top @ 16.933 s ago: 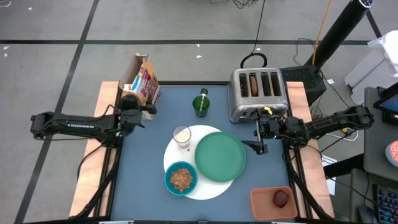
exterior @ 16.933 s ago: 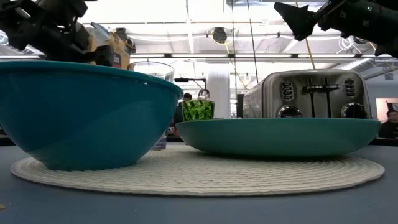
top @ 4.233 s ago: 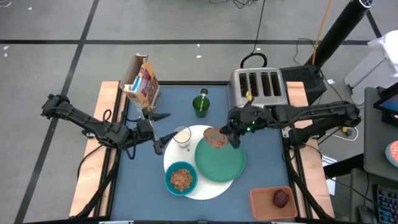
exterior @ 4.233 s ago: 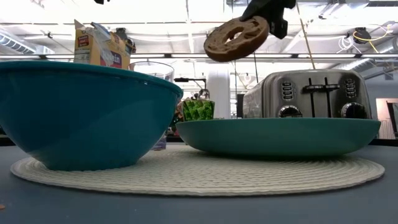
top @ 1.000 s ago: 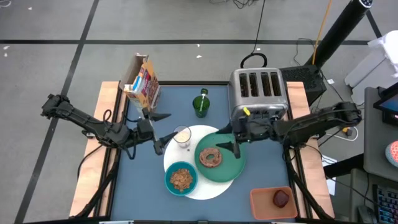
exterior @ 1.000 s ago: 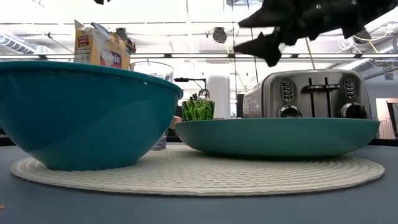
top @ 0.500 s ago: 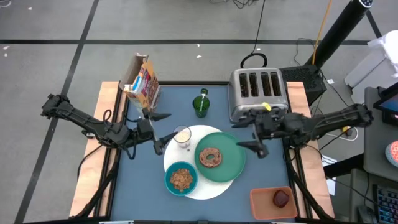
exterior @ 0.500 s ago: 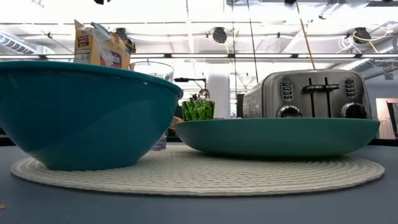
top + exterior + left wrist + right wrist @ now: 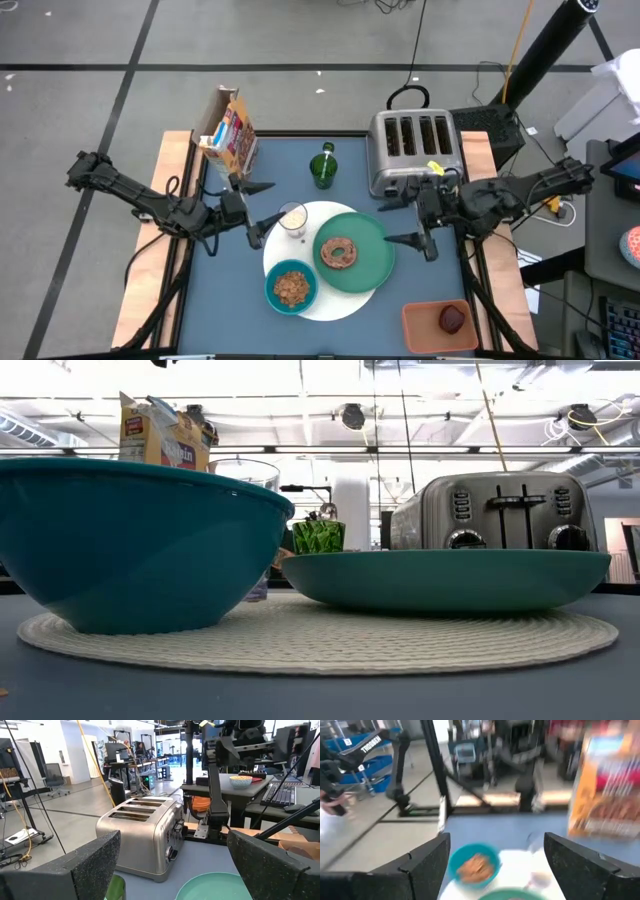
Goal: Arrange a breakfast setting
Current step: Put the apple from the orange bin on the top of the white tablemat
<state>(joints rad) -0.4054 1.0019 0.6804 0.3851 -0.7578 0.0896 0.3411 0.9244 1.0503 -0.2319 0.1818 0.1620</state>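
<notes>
The brown bagel (image 9: 340, 252) lies flat on the green plate (image 9: 375, 268), which sits on the white round mat (image 9: 335, 303). The teal bowl (image 9: 291, 287), holding cereal, and the small clear glass (image 9: 292, 218) also stand on the mat. The dark-red fruit (image 9: 453, 318) lies in an orange tray (image 9: 425, 327) at the near right. No spoon shows. My right gripper (image 9: 394, 221) is open and empty over the plate's right rim. My left gripper (image 9: 261, 207) is open and empty, just left of the glass.
A silver toaster (image 9: 415, 150) stands at the far right, close behind my right gripper. A green bottle (image 9: 323, 167) stands at the far middle and a cereal box (image 9: 228, 130) at the far left. Bare blue table (image 9: 225, 300) lies near left.
My right gripper, open, has drawn back from over the plate toward the table's right edge and has left the low view. The bagel stays flat on the plate.
</notes>
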